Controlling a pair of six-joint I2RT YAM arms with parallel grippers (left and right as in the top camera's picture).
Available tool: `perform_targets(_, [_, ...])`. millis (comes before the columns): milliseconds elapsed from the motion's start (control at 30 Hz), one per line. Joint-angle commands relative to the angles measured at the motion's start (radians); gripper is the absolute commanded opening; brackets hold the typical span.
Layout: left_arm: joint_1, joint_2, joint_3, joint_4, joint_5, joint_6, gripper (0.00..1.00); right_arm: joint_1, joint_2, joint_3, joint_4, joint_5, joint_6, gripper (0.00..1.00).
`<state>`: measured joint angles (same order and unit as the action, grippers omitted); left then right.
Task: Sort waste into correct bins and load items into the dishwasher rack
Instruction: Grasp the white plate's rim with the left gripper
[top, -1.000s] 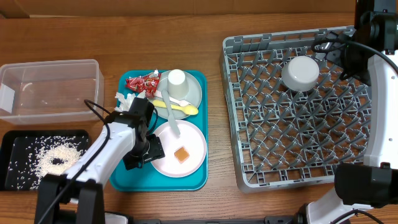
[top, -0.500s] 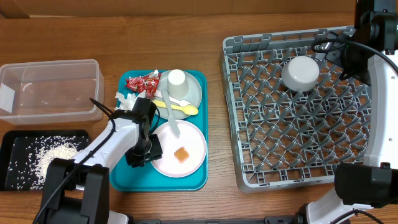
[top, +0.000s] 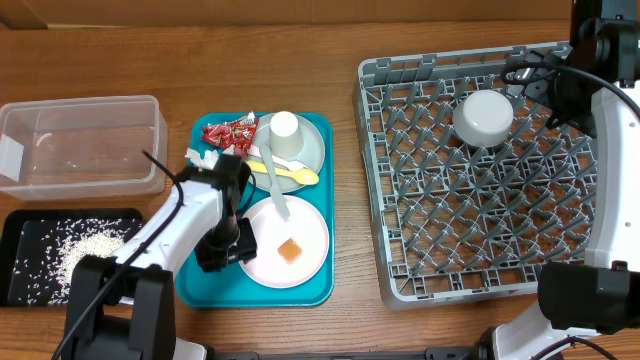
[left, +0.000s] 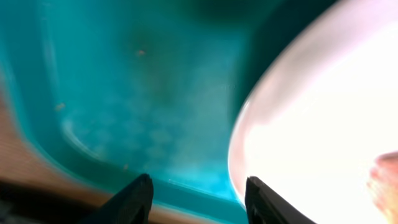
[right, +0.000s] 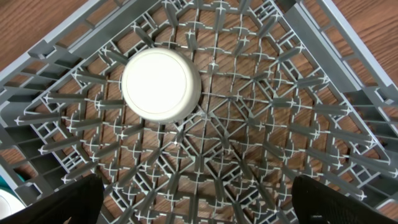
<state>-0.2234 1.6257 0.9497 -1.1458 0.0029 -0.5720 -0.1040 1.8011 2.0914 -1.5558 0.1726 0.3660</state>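
My left hand (left: 199, 198) hangs low over the teal tray (left: 143, 106). Its two fingers are parted with nothing between them, just off the left rim of the pink plate (left: 311, 124). In the overhead view the plate sits in the lower part of the tray, with the orange cube (top: 291, 249) near its middle.

I judge the cube light and probably soft, so I would pinch it gently across two opposite faces. A hard squeeze may crush it or skate it over the glaze. The plate looks stiff, smooth and slippery, and it lies flat on the tray. The only hold I can see is the rim, one finger over and one under, and getting under it looks awkward.

The knife (top: 274, 185) rests with its blade on the plate's upper edge, so I think it would slide if I tilted the plate.

Further up the frame the spoon (top: 298, 176) crosses the grey-green plate (top: 312, 150), and the cup (top: 284, 128) stands on that plate. The red wrappers (top: 225, 133) and the tissue (top: 203, 158) lie at the tray's upper left. Both look feather-light and crushable, easy to nip anywhere.

At the left of the frame sit the clear tub (top: 80, 140) and, below it, the black tray (top: 20, 260) holding rice (top: 90, 250).

Across the worktop on the right is the rack (top: 480, 220), with the bowl (top: 483, 117) upside down on its pegs. My right hand (right: 199, 202) hovers above it, spread wide and empty.
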Motion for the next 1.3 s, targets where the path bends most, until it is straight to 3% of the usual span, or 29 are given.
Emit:
perform_targets(0, [-0.006,-0.038,0.119,-0.074,-0.043,-0.032,0.52,0.002,-0.009,0.002,0.006,0.01,0.005,1.0])
perform_targets(200, [-0.073,-0.13,0.174,-0.101,0.043,0.001,0.54,0.002,-0.009,0.002,0.006,0.01,0.005,1.0])
perform_targets(333, [-0.217,-0.142,0.174,-0.045,0.125,0.071,0.6,0.002,-0.009,0.002,0.006,0.01,0.005,1.0])
perform_targets(500, [-0.445,-0.113,0.171,0.026,0.088,0.071,0.79,0.002,-0.009,0.002,0.006,0.01,0.005,1.0])
perform_targets(700, [-0.57,-0.053,0.171,0.086,0.074,0.098,0.79,0.002,-0.009,0.002,0.006,0.01,0.005,1.0])
perform_targets(1267, [-0.571,0.159,0.171,0.102,0.077,0.274,0.68,0.002,-0.009,0.003,0.006,0.01,0.005,1.0])
